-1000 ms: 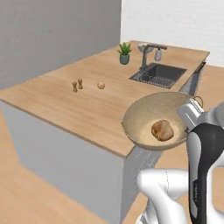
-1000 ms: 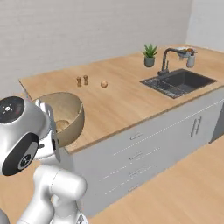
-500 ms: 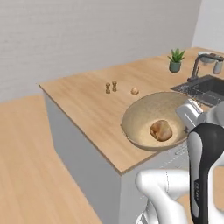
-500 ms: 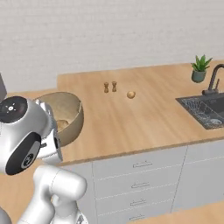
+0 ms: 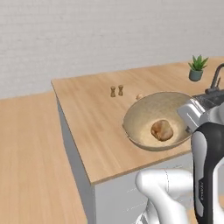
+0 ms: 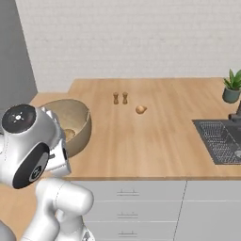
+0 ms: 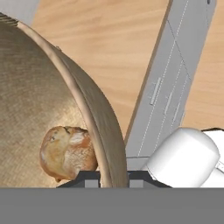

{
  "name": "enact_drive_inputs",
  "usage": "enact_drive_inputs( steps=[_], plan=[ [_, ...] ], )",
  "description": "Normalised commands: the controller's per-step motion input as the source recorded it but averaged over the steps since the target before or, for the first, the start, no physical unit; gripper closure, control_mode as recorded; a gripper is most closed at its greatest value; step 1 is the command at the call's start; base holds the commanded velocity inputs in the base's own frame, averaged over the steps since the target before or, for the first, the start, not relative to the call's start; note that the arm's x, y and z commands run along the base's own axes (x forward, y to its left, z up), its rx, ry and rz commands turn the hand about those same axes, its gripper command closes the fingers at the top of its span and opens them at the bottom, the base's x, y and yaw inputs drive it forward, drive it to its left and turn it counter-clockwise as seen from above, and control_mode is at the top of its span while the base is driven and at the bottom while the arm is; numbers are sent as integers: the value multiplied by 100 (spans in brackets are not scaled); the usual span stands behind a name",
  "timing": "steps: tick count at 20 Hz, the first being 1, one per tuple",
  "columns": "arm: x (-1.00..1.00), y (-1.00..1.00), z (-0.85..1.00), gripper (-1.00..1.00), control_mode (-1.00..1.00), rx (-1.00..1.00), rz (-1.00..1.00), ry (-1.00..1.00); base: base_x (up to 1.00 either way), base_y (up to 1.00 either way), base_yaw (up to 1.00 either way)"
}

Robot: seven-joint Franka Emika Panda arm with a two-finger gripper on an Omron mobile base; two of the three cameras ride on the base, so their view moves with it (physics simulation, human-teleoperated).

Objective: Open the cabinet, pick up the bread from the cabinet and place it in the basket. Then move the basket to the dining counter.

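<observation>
Here your jaws are gripping the basket (image 7: 103,131) rim, with the bread (image 7: 66,152) sitting inside just beside them.

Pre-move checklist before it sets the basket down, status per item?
1. Bread inside basket: ok.
2. Pincer shut on the basket rim, one finger on each side of the wall in the hand view: ok.
3. Basket level, bread not spilling: ok.
4. Basket resting on the counter or carried above it: cannot tell.
5. Two shakers and small ball apart from the basket: ok.
6. This counter is the dining counter: ok, though it has drawers and a sink.
</observation>
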Motion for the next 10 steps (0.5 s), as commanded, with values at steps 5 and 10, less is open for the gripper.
enact_drive_inputs(
  steps=[5,10],
  plan=[
    [0,0,0,100,100,0,0,0,0,-22,27],
    [50,-17,-11,100,-100,7,22,0,5,-11,13]
  ],
)
